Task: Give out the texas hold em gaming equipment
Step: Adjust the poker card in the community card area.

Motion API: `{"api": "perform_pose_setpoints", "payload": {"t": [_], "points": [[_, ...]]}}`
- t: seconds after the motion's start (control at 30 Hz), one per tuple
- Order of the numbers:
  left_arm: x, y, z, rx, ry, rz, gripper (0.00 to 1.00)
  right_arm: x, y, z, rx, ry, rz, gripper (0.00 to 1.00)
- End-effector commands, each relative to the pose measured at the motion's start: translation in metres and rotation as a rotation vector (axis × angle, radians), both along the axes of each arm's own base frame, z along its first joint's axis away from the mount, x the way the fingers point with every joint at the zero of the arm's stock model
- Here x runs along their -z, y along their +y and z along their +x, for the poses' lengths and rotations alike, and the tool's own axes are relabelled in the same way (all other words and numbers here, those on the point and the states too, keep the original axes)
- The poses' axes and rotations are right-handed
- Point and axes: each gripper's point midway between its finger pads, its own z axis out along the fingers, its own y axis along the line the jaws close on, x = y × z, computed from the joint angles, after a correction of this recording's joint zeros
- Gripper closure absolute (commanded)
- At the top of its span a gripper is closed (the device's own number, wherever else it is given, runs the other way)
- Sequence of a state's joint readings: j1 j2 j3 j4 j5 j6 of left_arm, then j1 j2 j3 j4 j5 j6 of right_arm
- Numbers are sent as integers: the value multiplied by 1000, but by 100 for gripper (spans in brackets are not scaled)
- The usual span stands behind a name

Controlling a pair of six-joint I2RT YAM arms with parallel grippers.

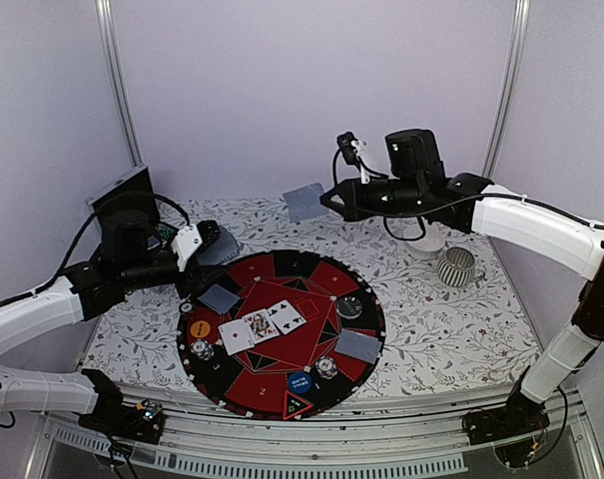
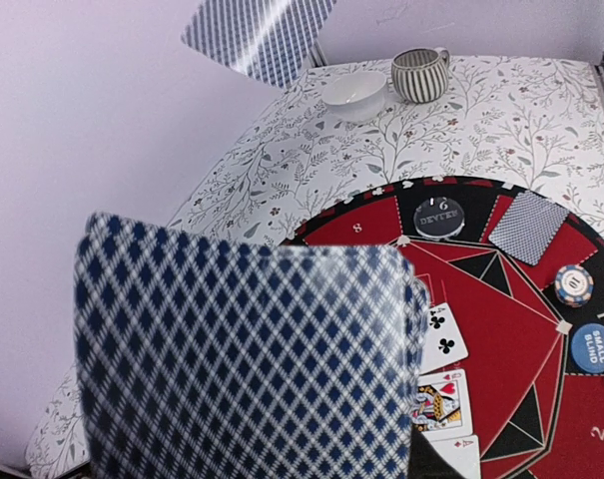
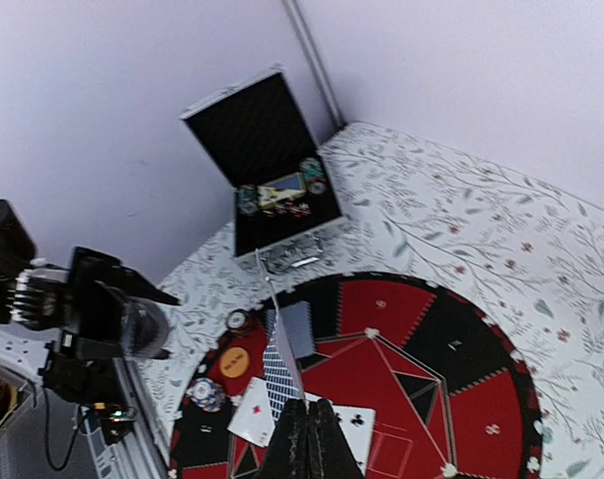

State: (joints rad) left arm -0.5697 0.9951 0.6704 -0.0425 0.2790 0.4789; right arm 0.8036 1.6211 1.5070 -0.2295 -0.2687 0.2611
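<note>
A round red-and-black poker mat (image 1: 311,274) carries three face-up cards (image 1: 261,325), face-down cards (image 1: 219,297) (image 1: 357,346), chips (image 1: 326,366), an orange button (image 1: 199,327), a blue button (image 1: 300,381), a dark dealer button (image 1: 349,306) and a triangle marker (image 1: 297,405). My right gripper (image 1: 329,200) is shut on one blue-backed card (image 1: 303,202), held high over the mat's far edge; the right wrist view shows it edge-on (image 3: 280,329). My left gripper (image 1: 204,241) holds blue-checked cards (image 2: 252,359) over the mat's left edge; they hide its fingers.
An open black case (image 3: 267,160) with chips stands at the far left. A white bowl (image 2: 354,95) and a ribbed grey cup (image 1: 458,266) stand at the right on the flowered cloth (image 1: 451,329). The table's front edge is near the mat.
</note>
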Motion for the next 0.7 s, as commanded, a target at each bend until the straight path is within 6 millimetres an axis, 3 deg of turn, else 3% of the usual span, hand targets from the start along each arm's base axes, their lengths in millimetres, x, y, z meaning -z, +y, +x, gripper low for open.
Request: {"api": "perform_pose_setpoints", "payload": {"t": [0.0,0.13,0.3,0.47,0.67], "points": [[-10,-4,-2,14,-31,-13,57,85,-35,23,194,93,-232,98],[-9,-4,-2,15,-29,-12,57,153,-41,29,226,175,-381,98],[-8,-5,-2,15,-26,-10,57,199,-26,19,152,274,-428,98],[-8,-4,-2,15,-27,-10,57,234,-15,5,94,340,-483,98],[-8,-4,-2,14,-27,-10,57,250,-10,-3,70,374,-509,98]]}}
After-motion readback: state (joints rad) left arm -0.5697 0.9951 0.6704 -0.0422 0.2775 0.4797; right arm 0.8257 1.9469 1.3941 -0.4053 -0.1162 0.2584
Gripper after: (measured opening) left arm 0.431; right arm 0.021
